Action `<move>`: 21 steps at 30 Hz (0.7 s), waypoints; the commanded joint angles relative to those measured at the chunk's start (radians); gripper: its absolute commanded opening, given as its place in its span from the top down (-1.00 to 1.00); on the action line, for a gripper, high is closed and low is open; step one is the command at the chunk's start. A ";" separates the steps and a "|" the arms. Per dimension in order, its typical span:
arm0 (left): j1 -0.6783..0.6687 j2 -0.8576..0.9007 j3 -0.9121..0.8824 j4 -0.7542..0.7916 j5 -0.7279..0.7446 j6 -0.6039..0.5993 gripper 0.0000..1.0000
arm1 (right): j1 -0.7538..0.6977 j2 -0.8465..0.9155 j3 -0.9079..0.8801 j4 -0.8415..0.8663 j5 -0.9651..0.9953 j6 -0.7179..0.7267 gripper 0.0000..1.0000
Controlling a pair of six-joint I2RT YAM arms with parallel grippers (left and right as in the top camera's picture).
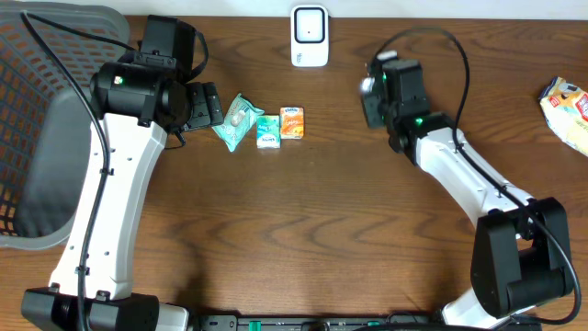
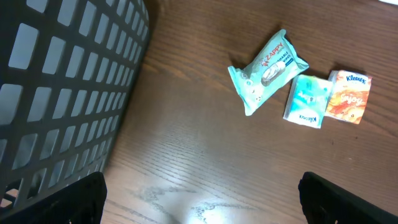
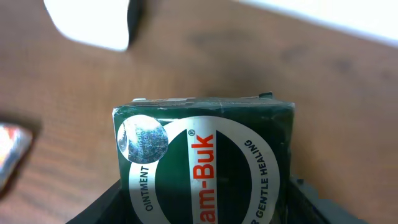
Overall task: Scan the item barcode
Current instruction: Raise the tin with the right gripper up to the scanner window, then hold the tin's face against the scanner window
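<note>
Ointment box in dark green cardboard, clamped in the right fingers near the white scanner at the back edge of the bench; left fingers gape wide.

A green ointment box is clamped in the right gripper; a blurred white scanner is seen beyond.

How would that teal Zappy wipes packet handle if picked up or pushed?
The teal crinkled-film wipes packet looks soft, so it would probably sag and dent when squeezed. Its glossy wrapper may slip. Lying flat on the brown wooden table, it should slide rather than roll.
</note>
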 commanded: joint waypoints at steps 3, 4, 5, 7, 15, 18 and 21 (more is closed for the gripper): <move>0.002 -0.002 -0.003 -0.003 -0.012 -0.009 -0.96 | 0.009 0.014 0.120 0.029 0.057 -0.045 0.26; 0.002 -0.002 -0.003 -0.003 -0.012 -0.009 -0.95 | 0.010 0.024 0.143 0.031 0.058 -0.047 0.26; 0.002 -0.002 -0.003 -0.003 -0.012 -0.009 -0.96 | 0.012 0.034 0.167 0.031 0.058 -0.049 0.23; 0.002 -0.002 -0.003 -0.004 -0.012 -0.009 -0.96 | 0.018 0.065 0.226 0.027 0.057 -0.057 0.20; 0.002 -0.002 -0.003 0.000 -0.012 -0.009 -0.96 | 0.079 0.283 0.528 -0.032 0.107 -0.216 0.17; 0.002 -0.002 -0.003 0.000 -0.012 -0.009 -0.96 | 0.100 0.392 0.661 -0.050 0.168 -0.303 0.17; 0.002 -0.002 -0.003 0.000 -0.012 -0.009 -0.96 | 0.117 0.496 0.777 -0.055 0.239 -0.393 0.17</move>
